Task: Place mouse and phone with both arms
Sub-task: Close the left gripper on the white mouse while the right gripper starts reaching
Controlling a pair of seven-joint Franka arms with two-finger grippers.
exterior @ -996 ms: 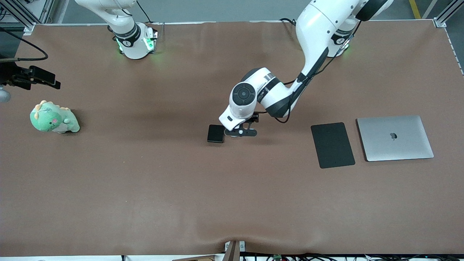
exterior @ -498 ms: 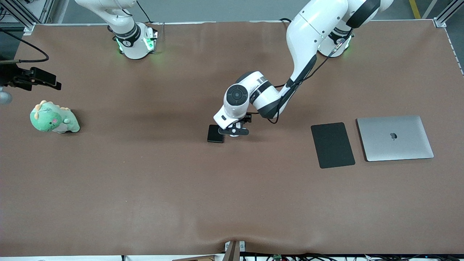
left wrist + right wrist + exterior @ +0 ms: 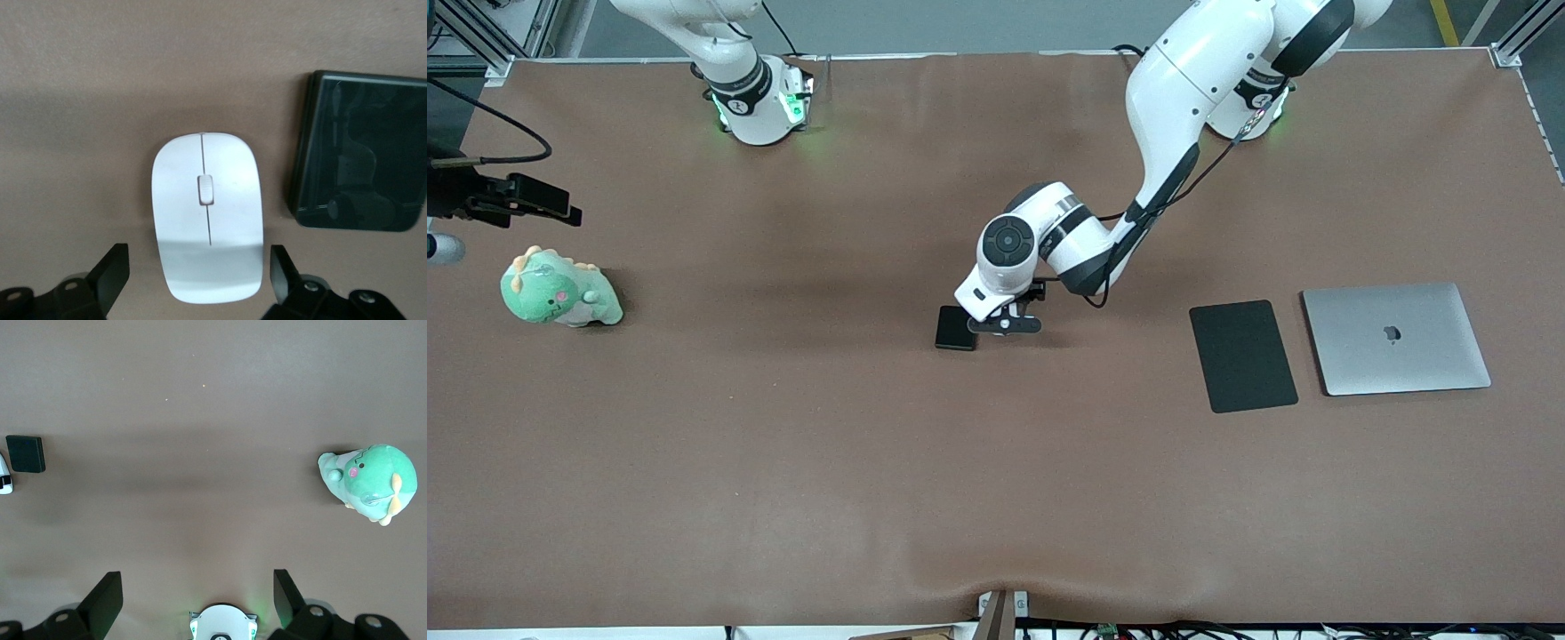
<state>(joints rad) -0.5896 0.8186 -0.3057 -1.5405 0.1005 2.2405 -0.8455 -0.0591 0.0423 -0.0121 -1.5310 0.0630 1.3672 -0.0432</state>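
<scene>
Straddling the mouse (image 3: 206, 227) beside the phone (image 3: 360, 150) mid-table with left gripper (image 3: 199, 275) jaws spread. Hovering, right gripper (image 3: 198, 597) jaws spread, near the plush (image 3: 559, 289). Showing an Apple logo on the laptop (image 3: 1394, 338).

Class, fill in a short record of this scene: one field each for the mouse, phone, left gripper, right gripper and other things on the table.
mouse: white, flat on the table, beside the phone
phone: black slab, flat, apart from the mouse
left gripper: low over the mouse, fingers open either side of it, not touching
right gripper: open, up over the table's right-arm end, waiting
others: green plush, black pad, closed laptop
</scene>
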